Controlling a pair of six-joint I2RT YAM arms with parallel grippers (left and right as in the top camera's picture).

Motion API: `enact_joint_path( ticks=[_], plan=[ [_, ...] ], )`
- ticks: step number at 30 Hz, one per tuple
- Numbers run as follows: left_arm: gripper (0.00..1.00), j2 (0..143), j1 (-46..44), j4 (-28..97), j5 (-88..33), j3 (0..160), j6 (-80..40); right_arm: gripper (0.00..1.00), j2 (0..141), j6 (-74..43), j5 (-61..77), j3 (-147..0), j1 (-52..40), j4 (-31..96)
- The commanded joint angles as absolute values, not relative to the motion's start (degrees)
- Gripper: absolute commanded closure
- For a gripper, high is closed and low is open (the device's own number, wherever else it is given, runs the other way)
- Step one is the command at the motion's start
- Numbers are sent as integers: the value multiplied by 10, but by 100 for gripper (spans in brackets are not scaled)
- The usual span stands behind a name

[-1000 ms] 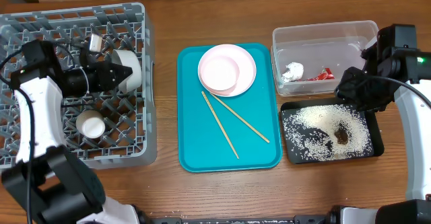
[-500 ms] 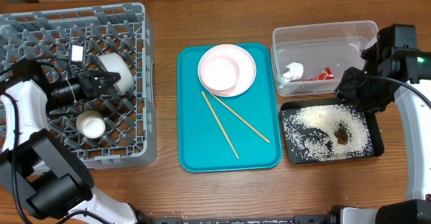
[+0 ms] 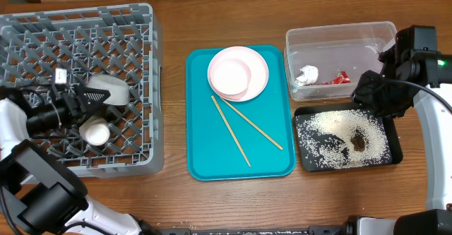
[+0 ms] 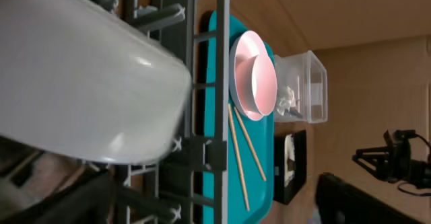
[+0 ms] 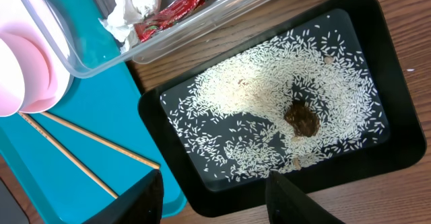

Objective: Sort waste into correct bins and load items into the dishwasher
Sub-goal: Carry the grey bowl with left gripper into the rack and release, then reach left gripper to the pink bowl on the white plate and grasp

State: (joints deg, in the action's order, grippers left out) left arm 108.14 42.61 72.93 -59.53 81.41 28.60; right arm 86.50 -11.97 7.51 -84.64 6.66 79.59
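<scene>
Left wrist view, nearest first: the grey bowl (image 4: 81, 69) fills the upper left of the frame and hides most of the rack (image 4: 209, 83) beneath it, so only a few lattice bars show along its right edge. From overhead, the left gripper (image 3: 97, 99) lies over the rack's left middle with its fingers spread wide at that bowl's left rim. The bowl sits tilted among the pegs. The cup (image 3: 95, 131) stands in the rack just below them.

Past the rack lies the teal tray (image 4: 266, 183). At its upper end is the plate (image 3: 260, 64) with the pink bowl (image 4: 262, 83) sitting in it. Below the plate, the two chopsticks (image 4: 246, 150) lie in a narrow V.

Farther right is the tub (image 4: 310, 83), with the black tray (image 4: 293, 170) just beside it.

Right wrist view: the right gripper (image 5: 214, 183) hovers over the black tray, its fingers half open at the bottom edge and holding nothing. Rice (image 5: 269, 96) is scattered across the tray, with the lump (image 5: 302, 121) right of centre. Beyond it, at the top of the frame, the tub holds the napkin (image 5: 131, 2) and the wrapper (image 5: 182, 9), which touch each other.

From overhead, the right arm (image 3: 385, 90) covers the tub's lower right corner and the black tray's upper right corner.
</scene>
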Motion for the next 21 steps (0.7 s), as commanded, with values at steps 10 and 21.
enact_joint_path(
  ticks=[10,21],
  plan=[
    [0,1004,414,779,-593,876,268,39,857,-117,78,-853,65,801],
    [0,867,178,680,-373,880,112,21,857,-117,78,-853,65,801]
  ],
)
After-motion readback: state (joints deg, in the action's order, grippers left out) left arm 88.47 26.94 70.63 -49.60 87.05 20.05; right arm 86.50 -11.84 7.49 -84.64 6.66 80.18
